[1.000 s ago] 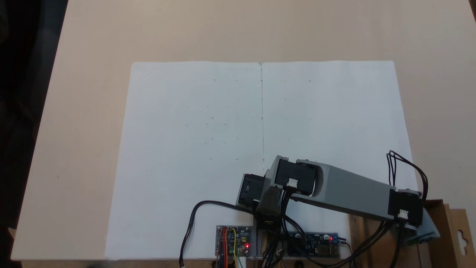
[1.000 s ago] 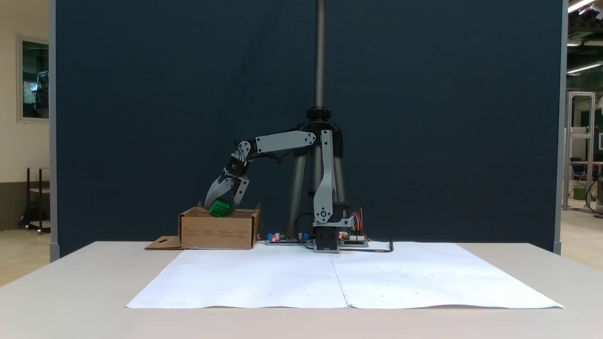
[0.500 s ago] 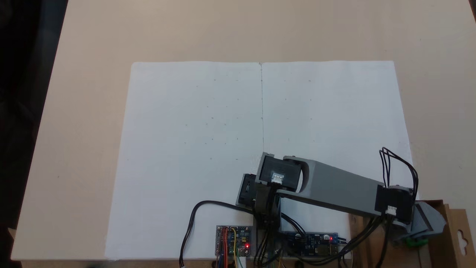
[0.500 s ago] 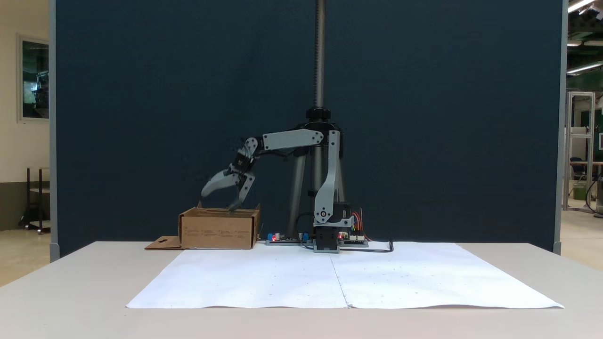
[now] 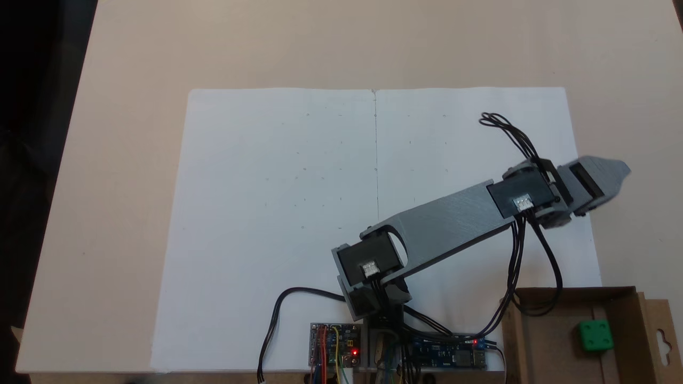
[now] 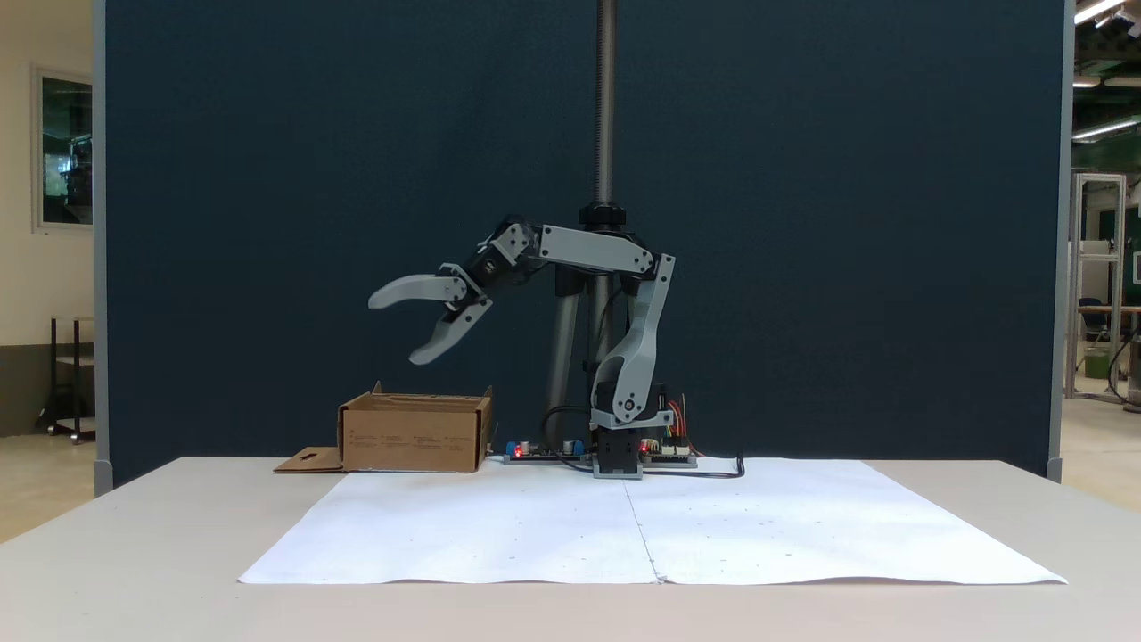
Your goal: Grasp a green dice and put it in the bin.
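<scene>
The green dice (image 5: 593, 335) lies on the floor of the bin (image 5: 544, 298), a shallow brown cardboard box at the bottom right corner seen from above. From the side the bin (image 6: 414, 434) stands left of the arm's base and its walls hide the dice. My gripper (image 6: 392, 328) hangs open and empty, high above the table, jaws spread wide. Seen from above, the gripper (image 5: 621, 178) points right, over the paper's right edge and well away from the bin.
A large white paper sheet (image 5: 299, 213) covers the table's middle. Circuit boards (image 5: 336, 344) and cables sit by the arm's base (image 6: 619, 450). A metal stand pole (image 6: 606, 107) rises behind the arm. The bin's side flap (image 5: 661, 341) has a cut-out slot.
My gripper let go of the green dice, which now lies in the bin. The arm then rose and swung away from the bin, jaws still open.
</scene>
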Controlling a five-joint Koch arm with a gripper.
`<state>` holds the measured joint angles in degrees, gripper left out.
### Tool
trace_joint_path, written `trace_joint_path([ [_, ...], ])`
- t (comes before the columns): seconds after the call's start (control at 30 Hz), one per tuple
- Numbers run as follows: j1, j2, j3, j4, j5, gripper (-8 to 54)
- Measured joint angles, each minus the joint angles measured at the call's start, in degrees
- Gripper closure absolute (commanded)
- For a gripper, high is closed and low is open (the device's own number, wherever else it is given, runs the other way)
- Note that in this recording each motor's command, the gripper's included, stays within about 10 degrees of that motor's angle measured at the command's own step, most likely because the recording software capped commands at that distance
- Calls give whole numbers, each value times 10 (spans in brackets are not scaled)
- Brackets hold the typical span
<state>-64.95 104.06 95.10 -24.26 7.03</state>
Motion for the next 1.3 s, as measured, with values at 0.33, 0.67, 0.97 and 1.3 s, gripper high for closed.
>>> trace_joint_path([
  [0.33,267,2,-1,25,-37,19],
  [0.67,522,12,91,123,-53,20],
  [0.97,657,87,347,299,-53,18],
  [1.3,628,175,533,468,-53,20],
])
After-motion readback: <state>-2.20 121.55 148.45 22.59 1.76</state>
